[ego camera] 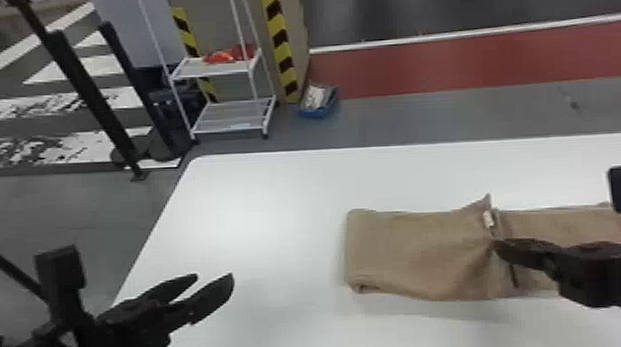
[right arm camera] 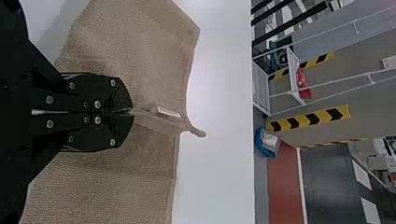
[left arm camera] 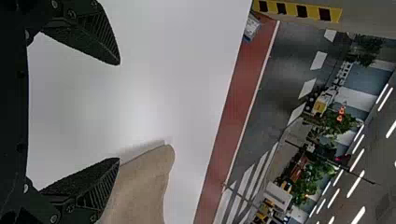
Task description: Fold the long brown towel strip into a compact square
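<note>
The brown towel strip (ego camera: 418, 253) lies on the right part of the white table, its left portion folded over in layers, with a raised ridge and a small white tag near its middle. My right gripper (ego camera: 500, 247) is at that ridge; in the right wrist view the right gripper (right arm camera: 132, 112) is shut on the towel (right arm camera: 154, 37) edge beside the tag (right arm camera: 168, 112). My left gripper (ego camera: 216, 279) stands open, left of the towel and apart from it. Seen from the left wrist, the left gripper (left arm camera: 119, 112) has nothing between its fingers, and the towel's folded end (left arm camera: 144, 182) lies beyond one finger.
The white table (ego camera: 255, 188) has its left edge near my left arm and its far edge beyond the towel. Past it on the floor stand a white wire shelf (ego camera: 232, 124) and a blue bin (ego camera: 319, 112).
</note>
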`<state>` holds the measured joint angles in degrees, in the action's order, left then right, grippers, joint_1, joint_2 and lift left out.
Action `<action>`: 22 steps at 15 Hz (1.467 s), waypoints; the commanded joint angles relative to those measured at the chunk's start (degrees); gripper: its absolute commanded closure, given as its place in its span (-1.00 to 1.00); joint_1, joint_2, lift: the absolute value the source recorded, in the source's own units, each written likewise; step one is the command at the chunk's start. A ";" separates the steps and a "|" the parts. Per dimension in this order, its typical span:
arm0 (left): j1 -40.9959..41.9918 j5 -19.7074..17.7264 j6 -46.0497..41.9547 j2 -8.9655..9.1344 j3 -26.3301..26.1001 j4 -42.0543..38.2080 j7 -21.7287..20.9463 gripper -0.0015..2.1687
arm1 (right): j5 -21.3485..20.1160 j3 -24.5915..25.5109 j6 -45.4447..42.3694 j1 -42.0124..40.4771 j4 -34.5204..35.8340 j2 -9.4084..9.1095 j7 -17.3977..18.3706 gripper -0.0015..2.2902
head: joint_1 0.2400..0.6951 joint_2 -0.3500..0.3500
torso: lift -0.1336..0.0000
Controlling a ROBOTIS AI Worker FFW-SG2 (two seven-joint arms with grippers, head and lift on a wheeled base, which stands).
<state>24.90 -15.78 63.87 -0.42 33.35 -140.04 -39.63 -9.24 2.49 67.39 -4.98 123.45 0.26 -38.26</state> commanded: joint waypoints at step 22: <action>2.35 9.63 0.07 0.57 -12.52 -5.51 7.73 -0.84 | 14.95 23.00 6.92 9.28 -11.91 1.41 -4.01 0.26 | 1.00 -0.02 | -0.87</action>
<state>27.24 -6.45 63.95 0.00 20.97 -145.62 -31.95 6.11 25.37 73.02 2.88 111.77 1.52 -42.20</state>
